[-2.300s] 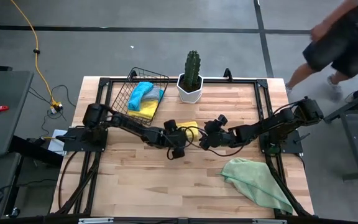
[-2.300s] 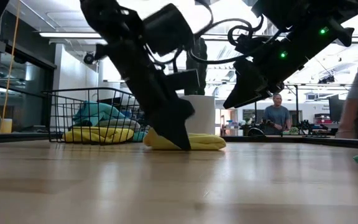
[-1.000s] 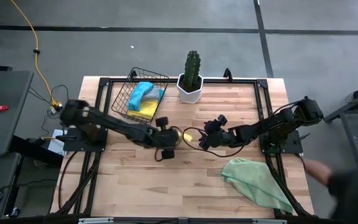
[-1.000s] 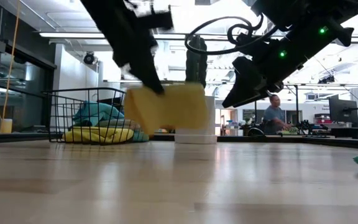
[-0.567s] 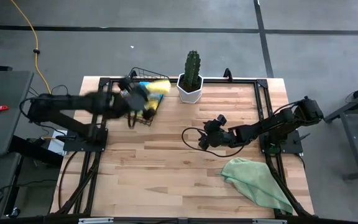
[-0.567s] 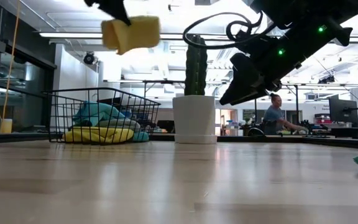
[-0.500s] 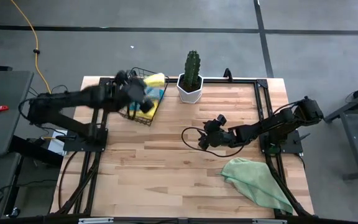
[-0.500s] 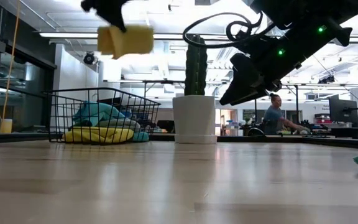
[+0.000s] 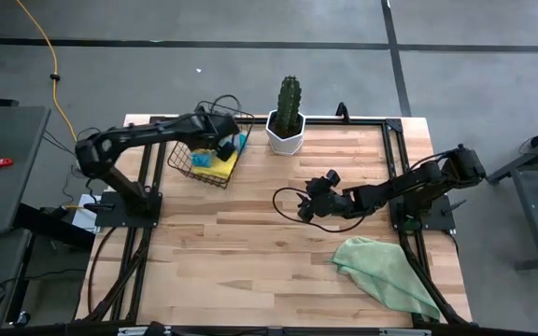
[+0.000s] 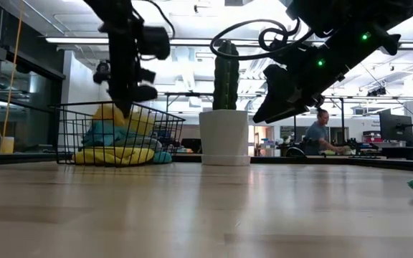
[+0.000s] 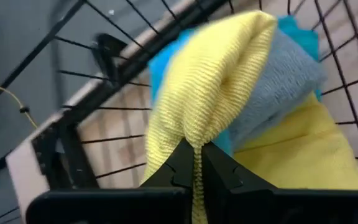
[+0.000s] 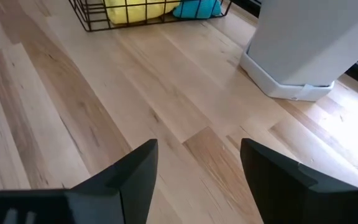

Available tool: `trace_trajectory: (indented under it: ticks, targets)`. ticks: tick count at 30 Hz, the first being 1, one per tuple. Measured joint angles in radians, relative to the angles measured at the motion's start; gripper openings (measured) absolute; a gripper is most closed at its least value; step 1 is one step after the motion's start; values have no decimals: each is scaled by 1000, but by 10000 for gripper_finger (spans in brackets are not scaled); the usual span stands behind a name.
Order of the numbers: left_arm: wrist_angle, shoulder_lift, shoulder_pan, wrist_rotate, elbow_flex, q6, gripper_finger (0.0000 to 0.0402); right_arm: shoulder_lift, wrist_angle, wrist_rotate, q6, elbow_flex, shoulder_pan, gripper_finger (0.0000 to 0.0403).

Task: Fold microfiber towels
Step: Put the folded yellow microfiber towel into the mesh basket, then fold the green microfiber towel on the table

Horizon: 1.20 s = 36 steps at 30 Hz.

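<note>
My left gripper (image 9: 215, 142) reaches down into the black wire basket (image 9: 183, 159) at the table's far left and is shut on a folded yellow towel (image 11: 216, 87). Under it in the basket lie a turquoise towel (image 11: 291, 68) and another yellow towel (image 11: 297, 155). In the low view the held yellow towel (image 10: 139, 120) shows just above the basket's pile. My right gripper (image 9: 308, 207) hovers open over the table's middle with nothing between its fingers (image 12: 135, 180). A pale green towel (image 9: 386, 273) lies crumpled at the near right corner. My left gripper pinches a bunched fold of the yellow towel (image 11: 195, 148) between its two fingertips. The fingers come from above, pointing down into the basket. The towel hangs folded over below the fingers, inside the basket above the turquoise towel; whether it rests on that towel I cannot tell.
A white pot with a cactus (image 9: 288, 126) stands at the far edge, right of the basket. The black frame rails (image 9: 395, 159) run along the table's sides. Bare wood (image 9: 250, 261) spreads across the near half of the table. A person (image 10: 320, 132) sits in the room behind.
My left gripper has lifted the folded yellow towel off the table's middle, swung it up and toward the far left, and lowered it into the wire basket, staying shut on it. The right gripper has kept still.
</note>
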Motion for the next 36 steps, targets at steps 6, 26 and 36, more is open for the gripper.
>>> trace_trajectory:
  ticks: [6,26,36]
  targets:
    - [117,86,-64,110,-25,-1,0,0,-1,0,1,0,0,222]
    - [142,104,-107,274,27,79,112,0,0,-4,2,0,0,222]
    - [72,43,-140,452,179,116,175,0,0,-4,-13,0,1,222]
